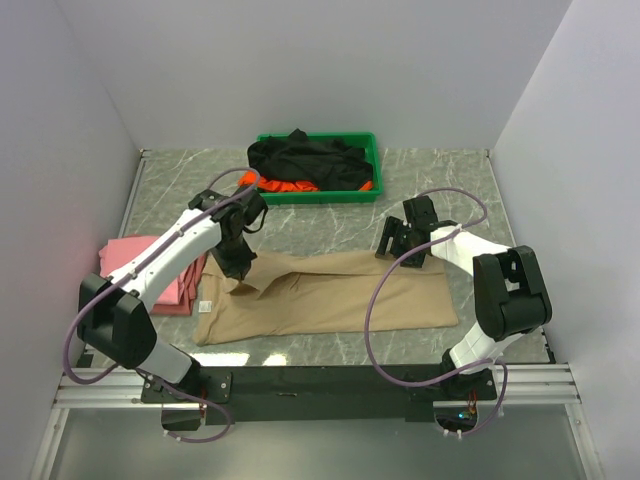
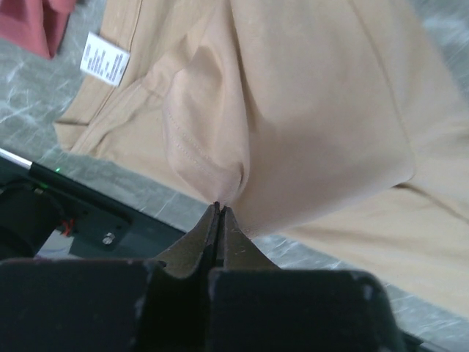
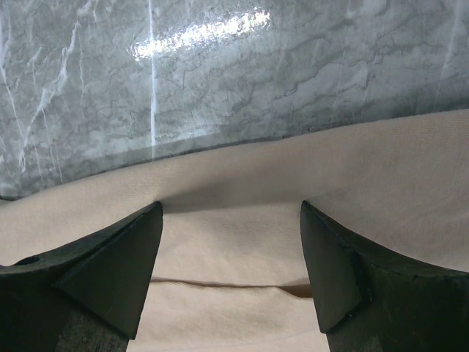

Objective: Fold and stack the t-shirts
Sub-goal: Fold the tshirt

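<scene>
A large beige t-shirt [image 1: 330, 295] lies spread across the table's near middle, partly folded lengthwise. My left gripper [image 1: 240, 272] is shut on a pinched fold of this beige t-shirt [image 2: 315, 110] near its left end, and the cloth rises in a peak to the closed tips of the left gripper [image 2: 218, 207]. My right gripper [image 1: 405, 250] stands open over the shirt's far right edge. In the right wrist view the right gripper [image 3: 231, 208] straddles the beige cloth [image 3: 366, 161], which shows a fold line between its fingers [image 3: 124, 257]. A folded pink t-shirt [image 1: 125, 250] lies at the left.
A green tray [image 1: 371, 160] at the back holds a crumpled black t-shirt [image 1: 305, 160] over an orange one [image 1: 290, 185]. A white label [image 2: 103, 59] shows at the beige shirt's left end. Grey walls close in left, right and behind. The black rail [image 1: 320, 380] runs along the near edge.
</scene>
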`<state>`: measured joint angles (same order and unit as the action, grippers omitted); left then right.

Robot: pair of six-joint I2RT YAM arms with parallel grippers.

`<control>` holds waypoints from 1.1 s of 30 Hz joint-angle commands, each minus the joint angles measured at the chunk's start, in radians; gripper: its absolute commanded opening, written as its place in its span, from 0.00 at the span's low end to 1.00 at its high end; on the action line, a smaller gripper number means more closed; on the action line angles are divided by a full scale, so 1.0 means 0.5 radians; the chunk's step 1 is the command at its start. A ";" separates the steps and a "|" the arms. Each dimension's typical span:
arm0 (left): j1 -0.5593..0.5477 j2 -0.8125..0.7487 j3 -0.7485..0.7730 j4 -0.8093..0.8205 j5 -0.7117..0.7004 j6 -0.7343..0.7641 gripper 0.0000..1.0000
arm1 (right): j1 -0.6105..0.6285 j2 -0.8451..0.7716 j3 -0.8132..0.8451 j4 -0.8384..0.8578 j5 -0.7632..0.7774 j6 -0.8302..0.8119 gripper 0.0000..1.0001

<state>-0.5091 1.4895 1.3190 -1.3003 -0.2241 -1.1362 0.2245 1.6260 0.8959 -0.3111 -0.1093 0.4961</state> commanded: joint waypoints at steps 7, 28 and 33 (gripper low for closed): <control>-0.010 -0.123 -0.192 -0.142 0.206 0.097 0.00 | -0.010 0.080 0.006 -0.108 0.105 -0.063 0.82; -0.062 -0.267 -0.447 0.002 0.010 -0.016 0.97 | -0.019 0.086 0.015 -0.120 0.108 -0.081 0.82; 0.170 -0.457 -0.766 0.259 -0.018 0.014 0.86 | -0.013 0.083 0.006 -0.117 0.108 -0.084 0.82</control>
<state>-0.5030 1.3205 1.0111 -1.2312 -0.1898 -1.1202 0.2245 1.6321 0.9031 -0.3191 -0.1013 0.4774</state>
